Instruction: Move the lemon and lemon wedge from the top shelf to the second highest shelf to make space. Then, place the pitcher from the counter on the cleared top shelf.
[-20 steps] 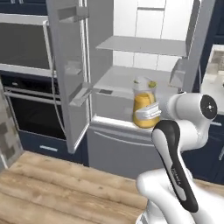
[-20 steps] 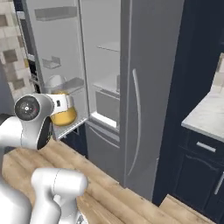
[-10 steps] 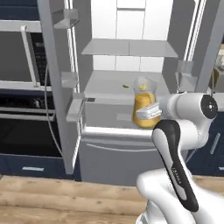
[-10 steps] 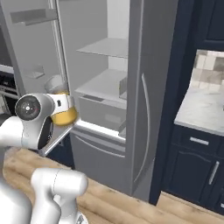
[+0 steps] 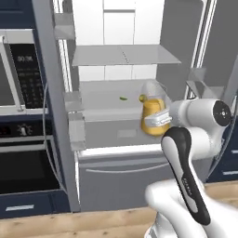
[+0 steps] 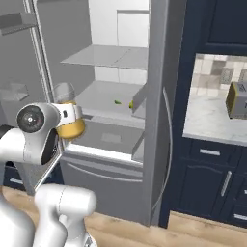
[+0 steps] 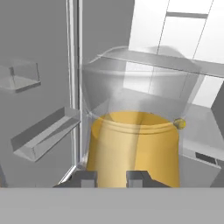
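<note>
Before the open fridge [image 5: 60,116], the gripper [image 5: 155,121] was clenched on the pitcher [image 5: 153,111], a clear jug partly filled with yellow liquid, holding it upright in the air in front of the second shelf [image 5: 107,100]. From the hand camera, both dark fingertips [image 7: 87,178] were closed around the pitcher's [image 7: 135,148] handle. On that second shelf lay the lemon [image 5: 142,98], close behind the pitcher, and the small green lemon wedge [image 5: 123,98] a little to its left. Above them was the top shelf [image 5: 123,56]. A toaster [image 6: 237,99] stood on the counter [image 6: 212,118] to the fridge's right.
</note>
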{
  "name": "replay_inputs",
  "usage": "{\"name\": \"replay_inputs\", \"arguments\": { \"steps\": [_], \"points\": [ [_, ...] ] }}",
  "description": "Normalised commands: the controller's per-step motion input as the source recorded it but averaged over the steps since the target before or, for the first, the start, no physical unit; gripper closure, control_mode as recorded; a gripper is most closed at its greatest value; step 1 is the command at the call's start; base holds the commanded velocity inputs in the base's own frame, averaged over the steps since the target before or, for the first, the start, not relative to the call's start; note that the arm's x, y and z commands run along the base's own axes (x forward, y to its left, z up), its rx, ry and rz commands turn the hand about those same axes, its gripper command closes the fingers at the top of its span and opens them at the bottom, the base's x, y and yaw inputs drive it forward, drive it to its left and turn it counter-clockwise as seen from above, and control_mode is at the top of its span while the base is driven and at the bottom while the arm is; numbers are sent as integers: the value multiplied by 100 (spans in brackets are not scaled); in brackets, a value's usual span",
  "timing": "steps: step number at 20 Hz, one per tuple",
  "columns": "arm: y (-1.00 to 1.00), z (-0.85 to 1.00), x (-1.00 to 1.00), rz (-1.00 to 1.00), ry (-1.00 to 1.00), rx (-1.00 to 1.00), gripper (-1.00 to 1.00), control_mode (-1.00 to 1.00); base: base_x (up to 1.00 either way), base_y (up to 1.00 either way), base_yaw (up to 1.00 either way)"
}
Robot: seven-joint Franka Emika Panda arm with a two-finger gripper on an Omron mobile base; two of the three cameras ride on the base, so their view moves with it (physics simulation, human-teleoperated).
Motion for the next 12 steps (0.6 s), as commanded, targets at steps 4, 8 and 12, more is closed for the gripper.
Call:
{"name": "replay_inputs", "arguments": {
  "steps": [4,8,12],
  "points": [
    [0,0,0,0,0,0,100,100,56,54,-34],
    [0,0,0,0,0,0,100,100,57,57,-30],
    [0,0,0,0,0,0,100,100,60,48,-28]
  ]
}}
